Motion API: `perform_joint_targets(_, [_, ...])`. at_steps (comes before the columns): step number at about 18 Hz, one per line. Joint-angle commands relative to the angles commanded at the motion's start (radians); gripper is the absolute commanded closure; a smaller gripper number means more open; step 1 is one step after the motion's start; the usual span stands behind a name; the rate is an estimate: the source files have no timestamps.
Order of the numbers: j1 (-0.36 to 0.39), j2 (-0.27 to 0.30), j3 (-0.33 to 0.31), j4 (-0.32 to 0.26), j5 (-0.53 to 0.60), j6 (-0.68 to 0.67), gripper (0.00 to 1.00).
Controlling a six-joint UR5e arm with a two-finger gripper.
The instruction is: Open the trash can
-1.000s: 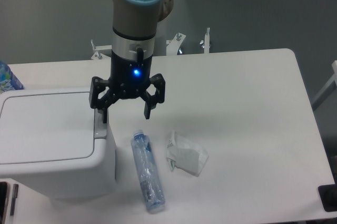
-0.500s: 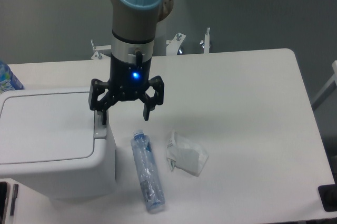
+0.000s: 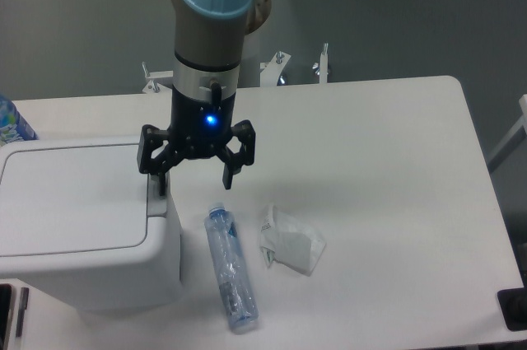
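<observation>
The trash can [image 3: 78,226] was set at the desk's [image 3: 395,161] front left corner, its lid shut flat. The claw [image 3: 194,175] was held spread open, one finger lowered onto the grey tab [image 3: 156,204] at the lid's right edge, apparently to press it. A plastic bottle [image 3: 230,268] and crumpled wrapper [image 3: 290,240] were left lying towards the front edge, probably as rubbish for binning.

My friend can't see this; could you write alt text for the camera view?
A robot arm's open gripper hangs over the grey push-button tab of a closed white trash can. An empty plastic bottle and crumpled paper lie beside it on the white table.
</observation>
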State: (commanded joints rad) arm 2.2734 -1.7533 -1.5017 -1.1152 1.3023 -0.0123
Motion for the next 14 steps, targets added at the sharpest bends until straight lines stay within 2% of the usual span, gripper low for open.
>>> perform_joint_targets(11, [0.000, 0.000, 0.001, 0.002, 0.000, 0.002, 0.00])
perform_joint_targets(14, [0.000, -0.002, 0.049, 0.002, 0.000, 0.008, 0.00])
